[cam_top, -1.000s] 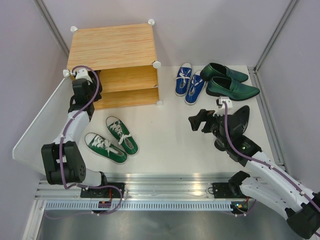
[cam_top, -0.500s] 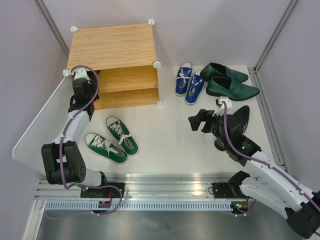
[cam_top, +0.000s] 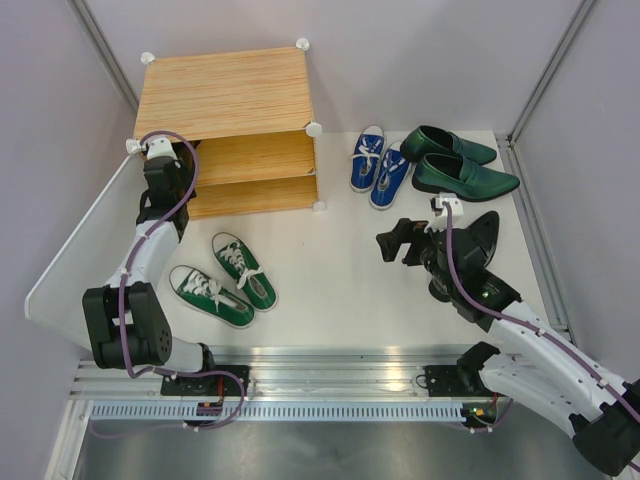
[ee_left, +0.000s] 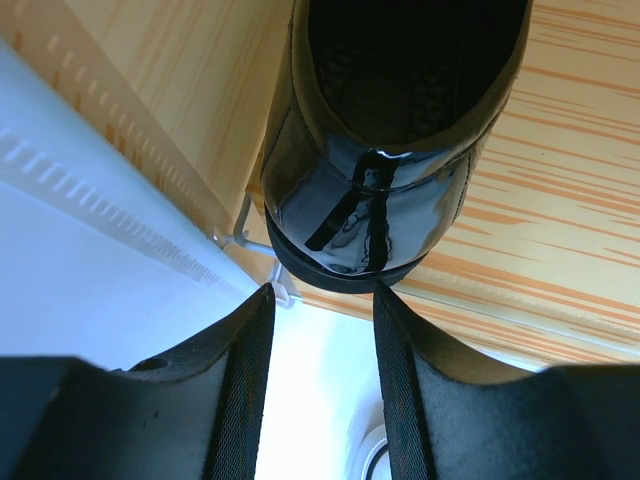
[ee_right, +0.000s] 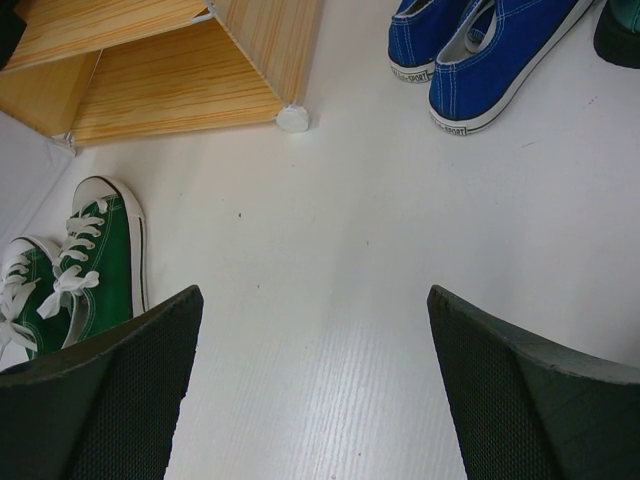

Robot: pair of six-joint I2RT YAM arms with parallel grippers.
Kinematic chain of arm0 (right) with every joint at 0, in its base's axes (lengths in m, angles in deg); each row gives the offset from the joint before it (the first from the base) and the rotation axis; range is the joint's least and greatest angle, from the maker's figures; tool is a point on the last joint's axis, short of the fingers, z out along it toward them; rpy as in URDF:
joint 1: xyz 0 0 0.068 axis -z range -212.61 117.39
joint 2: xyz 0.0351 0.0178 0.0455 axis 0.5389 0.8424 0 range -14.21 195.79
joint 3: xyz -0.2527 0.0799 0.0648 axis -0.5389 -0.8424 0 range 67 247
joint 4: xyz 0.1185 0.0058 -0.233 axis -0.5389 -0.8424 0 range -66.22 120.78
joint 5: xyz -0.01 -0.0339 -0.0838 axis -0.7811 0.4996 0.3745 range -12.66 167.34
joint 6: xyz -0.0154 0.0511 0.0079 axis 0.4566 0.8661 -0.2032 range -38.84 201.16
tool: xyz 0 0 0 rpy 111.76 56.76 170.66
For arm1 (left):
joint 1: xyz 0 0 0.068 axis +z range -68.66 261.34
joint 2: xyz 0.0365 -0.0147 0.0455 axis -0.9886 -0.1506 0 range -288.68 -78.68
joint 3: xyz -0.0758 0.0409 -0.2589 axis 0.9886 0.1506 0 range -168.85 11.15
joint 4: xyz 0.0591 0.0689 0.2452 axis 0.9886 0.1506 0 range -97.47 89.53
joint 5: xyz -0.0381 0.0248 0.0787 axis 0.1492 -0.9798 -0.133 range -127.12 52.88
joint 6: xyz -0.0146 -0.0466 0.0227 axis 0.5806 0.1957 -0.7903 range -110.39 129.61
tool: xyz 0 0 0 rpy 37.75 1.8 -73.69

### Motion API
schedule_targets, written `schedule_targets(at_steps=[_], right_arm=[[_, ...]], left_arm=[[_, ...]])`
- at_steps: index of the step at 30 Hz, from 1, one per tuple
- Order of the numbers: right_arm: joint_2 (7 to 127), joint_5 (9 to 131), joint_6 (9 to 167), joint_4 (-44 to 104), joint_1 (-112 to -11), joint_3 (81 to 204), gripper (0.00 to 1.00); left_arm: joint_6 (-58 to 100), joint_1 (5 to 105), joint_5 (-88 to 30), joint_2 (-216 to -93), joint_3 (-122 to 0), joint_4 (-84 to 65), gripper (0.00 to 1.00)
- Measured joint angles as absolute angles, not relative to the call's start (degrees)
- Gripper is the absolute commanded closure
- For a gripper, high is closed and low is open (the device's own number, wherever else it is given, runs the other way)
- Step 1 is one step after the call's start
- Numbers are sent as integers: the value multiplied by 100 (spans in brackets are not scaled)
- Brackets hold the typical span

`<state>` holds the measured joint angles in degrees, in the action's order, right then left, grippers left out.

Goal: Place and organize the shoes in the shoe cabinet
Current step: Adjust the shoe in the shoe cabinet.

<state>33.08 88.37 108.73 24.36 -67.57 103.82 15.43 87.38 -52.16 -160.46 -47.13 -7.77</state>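
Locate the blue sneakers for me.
In the top view, the blue sneakers sit right of centre, between the shoe cabinet and the dark-green loafers.

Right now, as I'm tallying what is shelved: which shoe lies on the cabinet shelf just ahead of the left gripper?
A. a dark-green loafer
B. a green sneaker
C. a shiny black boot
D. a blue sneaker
C: the left wrist view shows a shiny black boot on the wood-grain shelf just beyond the open left gripper, while the green sneakers, blue sneakers and loafers sit on the table.
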Motion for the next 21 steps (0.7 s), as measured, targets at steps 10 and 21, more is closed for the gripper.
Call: schedule_targets(at_steps=[10,21], right_arm=[[3351,8837,10873,2436,-6757,10382,4],[3349,8837,10871,2439,-6757,10382,4]], left_arm=[[1548,8741,-5258,-16054,-4720,-779,43],[1670,8743,-5042,-15543,-4611,-925,19]])
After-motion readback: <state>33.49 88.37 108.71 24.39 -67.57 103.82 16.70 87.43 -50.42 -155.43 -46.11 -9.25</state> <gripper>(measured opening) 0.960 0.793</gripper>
